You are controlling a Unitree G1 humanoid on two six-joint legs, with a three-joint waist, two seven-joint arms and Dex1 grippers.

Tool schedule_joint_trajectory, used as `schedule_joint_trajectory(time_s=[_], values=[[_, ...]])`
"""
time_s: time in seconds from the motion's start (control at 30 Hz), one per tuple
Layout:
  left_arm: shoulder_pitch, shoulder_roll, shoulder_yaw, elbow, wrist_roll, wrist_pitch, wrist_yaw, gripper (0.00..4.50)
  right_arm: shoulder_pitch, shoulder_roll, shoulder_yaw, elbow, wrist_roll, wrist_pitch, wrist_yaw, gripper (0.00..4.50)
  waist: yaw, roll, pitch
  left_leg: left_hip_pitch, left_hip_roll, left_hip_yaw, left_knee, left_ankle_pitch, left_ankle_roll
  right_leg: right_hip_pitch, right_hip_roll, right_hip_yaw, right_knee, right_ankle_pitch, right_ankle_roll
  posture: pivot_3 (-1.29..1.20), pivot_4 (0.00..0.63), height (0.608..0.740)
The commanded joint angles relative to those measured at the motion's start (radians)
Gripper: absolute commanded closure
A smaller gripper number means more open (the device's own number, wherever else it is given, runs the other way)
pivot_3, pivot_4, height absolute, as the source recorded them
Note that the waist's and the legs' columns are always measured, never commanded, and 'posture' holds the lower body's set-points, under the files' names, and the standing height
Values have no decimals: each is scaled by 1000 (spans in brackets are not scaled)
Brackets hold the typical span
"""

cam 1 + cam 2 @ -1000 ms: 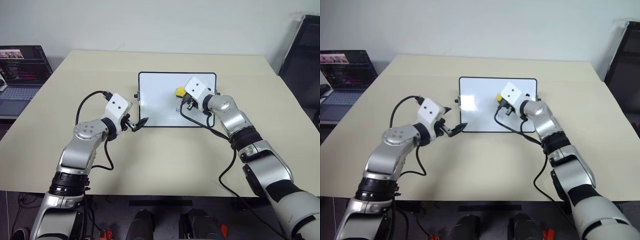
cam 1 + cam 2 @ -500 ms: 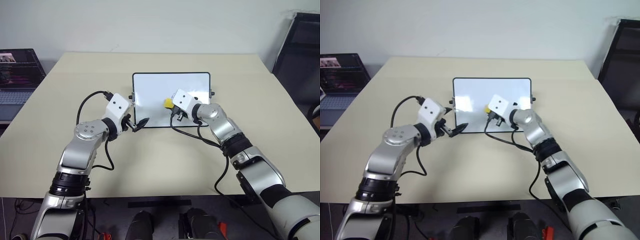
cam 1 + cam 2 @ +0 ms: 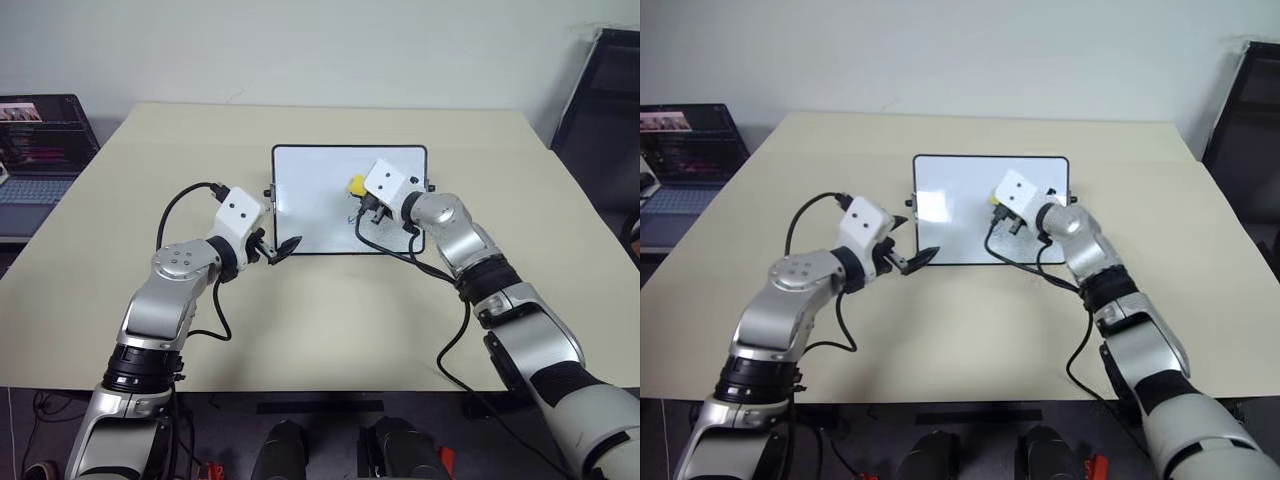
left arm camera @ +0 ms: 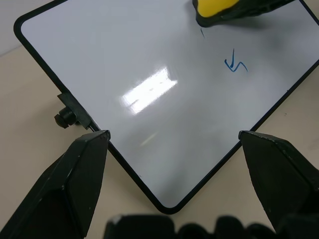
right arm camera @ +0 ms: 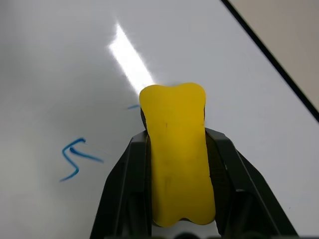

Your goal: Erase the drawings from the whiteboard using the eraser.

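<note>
Right claw (image 5: pixel 177 149) clamped tight on yellow eraser (image 5: pixel 175 149), pressed to whiteboard (image 3: pixel 310 200) toward 3 o'clock beside blue drawings (image 5: pixel 77 158); left claw (image 4: pixel 172 149) spread wide, straddling board's 7 o'clock corner.

My right gripper (image 3: pixel 362 196) holds the eraser (image 3: pixel 356 185) over the whiteboard (image 3: pixel 310 205), which lies flat on the bench (image 3: pixel 330 310). My left gripper (image 3: pixel 281 246) sits at the board's near-left corner. A laptop (image 3: pixel 40 140) stands off the bench's left edge.
</note>
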Motion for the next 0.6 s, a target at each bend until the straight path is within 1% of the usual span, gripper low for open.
schedule_joint_trajectory(time_s=[0.03, 0.1, 0.23, 0.47, 0.6], values=[[-17, 2, 12, -40, -5, -9, -3, 0, 44, 2, 25, -18, -12, 63, 57, 3398, -4, 0, 0, 0, 0, 0, 0, 0, 0, 0, 0, 0, 0, 0, 0, 0, 150, 740], [-19, 2, 12, -36, -5, -12, -4, 0, 36, 13, 11, -20, -17, 60, 25, 3398, -9, 0, 0, 1, 0, 0, 0, 0, 0, 0, 0, 0, 0, 0, 0, 0, 150, 740], [-19, 2, 12, -33, -3, -15, -5, 0, -11, 32, -24, 20, -22, 19, -84, 3398, -11, 0, 0, 2, 1, 0, 0, 0, 0, 0, 1, 1, 1, 0, 1, 0, 150, 740], [-15, 0, 12, -36, -2, -15, -3, 0, -49, 76, -29, 50, -7, -20, -127, 3399, -11, 0, 0, 2, 1, 1, -1, 0, 0, 0, 1, 2, 0, 0, 2, 0, 150, 740], [-17, -2, 10, -41, -2, -12, -1, 0, -46, 88, -17, 65, -10, -25, -110, 3399, -13, 0, 0, 2, 2, 2, -2, 0, 0, -2, 1, 3, 0, 0, 2, 0, 150, 740]])
